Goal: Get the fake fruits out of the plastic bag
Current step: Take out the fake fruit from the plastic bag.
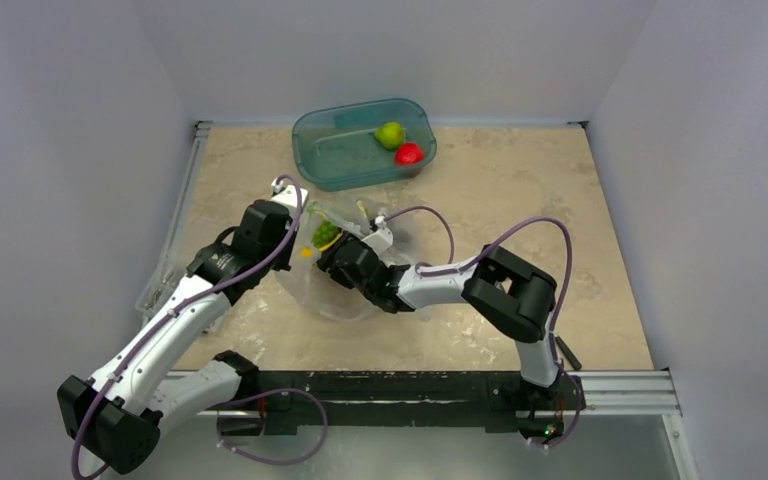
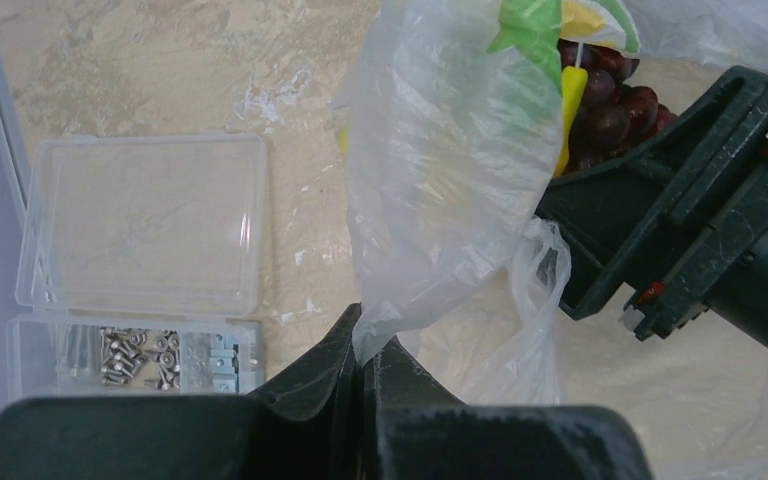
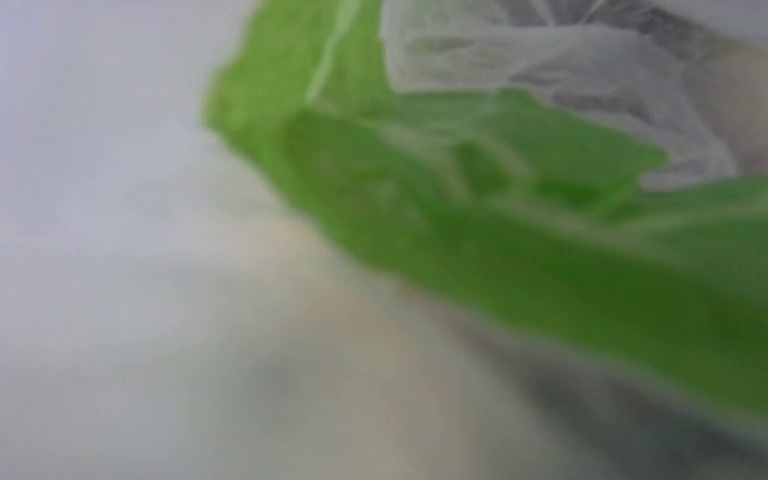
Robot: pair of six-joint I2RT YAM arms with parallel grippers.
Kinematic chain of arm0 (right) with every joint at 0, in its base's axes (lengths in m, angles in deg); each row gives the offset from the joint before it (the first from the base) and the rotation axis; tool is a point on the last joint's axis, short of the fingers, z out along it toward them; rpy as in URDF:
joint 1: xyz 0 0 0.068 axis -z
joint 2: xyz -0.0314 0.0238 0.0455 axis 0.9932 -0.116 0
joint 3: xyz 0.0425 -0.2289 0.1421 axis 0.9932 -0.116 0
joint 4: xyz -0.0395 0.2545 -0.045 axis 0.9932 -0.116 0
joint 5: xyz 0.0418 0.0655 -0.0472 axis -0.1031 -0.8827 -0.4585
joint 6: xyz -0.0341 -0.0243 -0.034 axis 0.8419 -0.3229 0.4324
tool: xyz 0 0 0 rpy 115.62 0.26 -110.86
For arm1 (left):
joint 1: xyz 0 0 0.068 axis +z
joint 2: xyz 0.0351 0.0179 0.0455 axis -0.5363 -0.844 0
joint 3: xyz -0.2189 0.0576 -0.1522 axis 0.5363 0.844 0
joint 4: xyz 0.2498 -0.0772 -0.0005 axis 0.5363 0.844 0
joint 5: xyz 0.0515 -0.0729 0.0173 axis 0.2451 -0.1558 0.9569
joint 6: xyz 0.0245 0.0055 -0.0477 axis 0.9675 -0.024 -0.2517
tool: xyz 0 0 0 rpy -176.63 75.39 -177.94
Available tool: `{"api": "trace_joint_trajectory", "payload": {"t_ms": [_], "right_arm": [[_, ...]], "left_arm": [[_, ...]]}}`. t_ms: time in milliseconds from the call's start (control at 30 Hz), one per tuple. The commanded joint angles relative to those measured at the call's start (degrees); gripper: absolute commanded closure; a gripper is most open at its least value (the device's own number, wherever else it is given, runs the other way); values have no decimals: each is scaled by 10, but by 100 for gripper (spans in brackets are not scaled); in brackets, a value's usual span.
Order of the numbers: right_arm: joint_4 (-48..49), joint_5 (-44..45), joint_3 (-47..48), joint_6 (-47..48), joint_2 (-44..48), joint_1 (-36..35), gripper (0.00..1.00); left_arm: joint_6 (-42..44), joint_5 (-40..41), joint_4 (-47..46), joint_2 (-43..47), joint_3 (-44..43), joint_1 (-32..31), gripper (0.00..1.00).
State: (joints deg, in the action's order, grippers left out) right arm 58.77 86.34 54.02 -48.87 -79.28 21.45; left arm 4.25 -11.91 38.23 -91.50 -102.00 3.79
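Observation:
The clear plastic bag (image 1: 332, 282) lies mid-table, and its crinkly film also fills the left wrist view (image 2: 450, 150). My left gripper (image 2: 365, 345) is shut on a bunched fold of the bag and holds it up. My right gripper (image 1: 332, 258) reaches into the bag's mouth; its fingertips are hidden by film. Inside the bag, the left wrist view shows a dark purple grape bunch (image 2: 615, 100) and a yellow banana piece (image 2: 572, 95). A green grape bunch (image 1: 325, 233) shows from above. The right wrist view is blurred, filled with green plastic (image 3: 520, 220).
A teal translucent tub (image 1: 332, 160) stands at the back and holds a green apple (image 1: 391, 134) and a red round fruit (image 1: 409, 153). A flat clear box of metal parts (image 2: 140, 260) lies open at the left table edge.

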Motion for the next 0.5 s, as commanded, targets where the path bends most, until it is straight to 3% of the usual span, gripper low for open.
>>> {"api": "trace_joint_trajectory", "payload": {"t_ms": [0,467], "right_arm": [[31,32,29,1,-10,14,49],[50,76,45,60,-18,25,51]], "left_arm": [[9,-7,-16,4,0,-2,100],[10,9,-13,2,0,-3,100]]}}
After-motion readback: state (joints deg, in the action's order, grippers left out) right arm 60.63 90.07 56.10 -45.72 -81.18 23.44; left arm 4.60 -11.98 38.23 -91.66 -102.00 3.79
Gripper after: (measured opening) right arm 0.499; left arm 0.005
